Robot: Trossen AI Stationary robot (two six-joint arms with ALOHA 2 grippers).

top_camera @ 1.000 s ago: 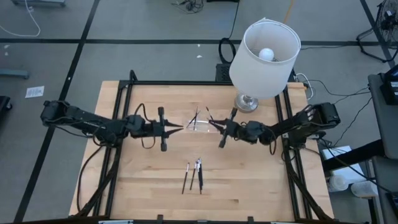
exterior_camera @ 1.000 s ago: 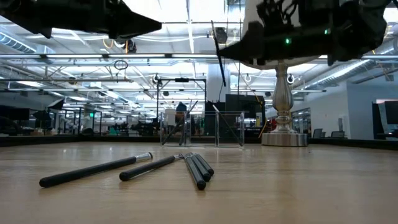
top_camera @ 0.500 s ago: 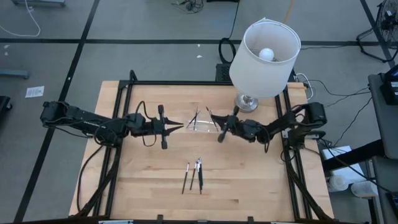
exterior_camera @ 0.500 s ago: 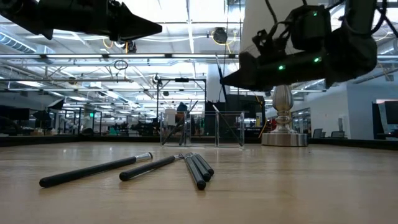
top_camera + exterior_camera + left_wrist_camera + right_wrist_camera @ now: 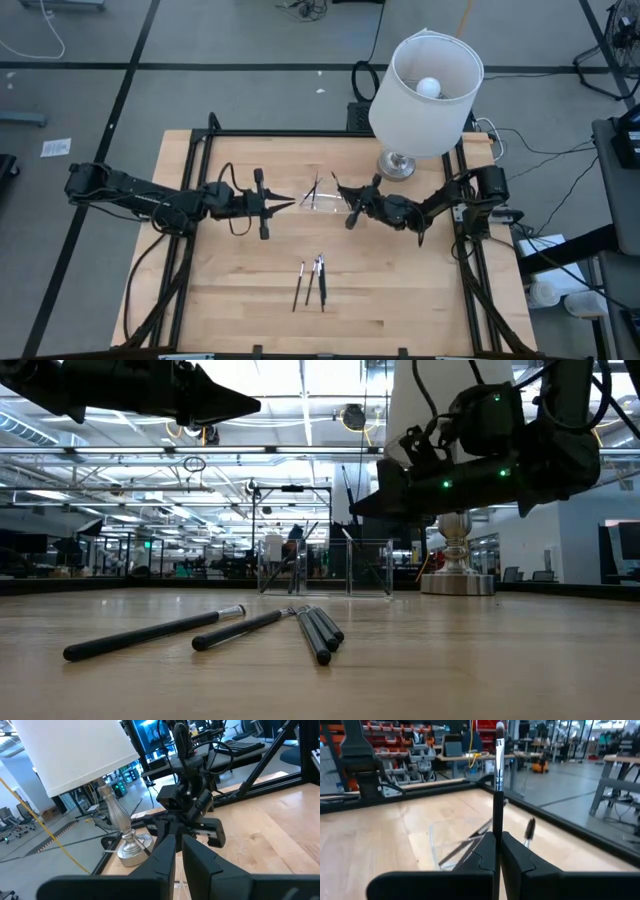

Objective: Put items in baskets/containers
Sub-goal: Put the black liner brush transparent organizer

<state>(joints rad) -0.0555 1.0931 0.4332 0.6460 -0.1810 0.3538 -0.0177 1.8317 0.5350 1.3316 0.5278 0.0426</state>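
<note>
Brushes lie in two groups on the wooden bench (image 5: 220,290). A loose cluster of dark sticks (image 5: 313,281) rests toward the near edge, about midway along it; in the low view these sticks (image 5: 250,628) lie flat, some with silvery ends, several fanned from a common point. The other group leans inside a clear tray (image 5: 322,199) set toward the far edge, near the middle of the bench, with thin dark sticks (image 5: 316,187) crossing one another in it. In the right wrist view the tray (image 5: 451,847) shows as faint glinting edges with sticks slanting across it.

The right end effector (image 5: 350,211) hangs just beside the tray on the side nearer the lamp, above the surface. Its fingers are clamped tight on a single brush (image 5: 498,780), which stands upright between them with a silvery collar and dark tip pointing up.

The left end effector (image 5: 288,204) hovers on the tray's opposite side, pointing toward it, its fingers nearly together with nothing between them.

A lamp (image 5: 427,95) with a white shade stands near the far right corner of the bench.
</note>
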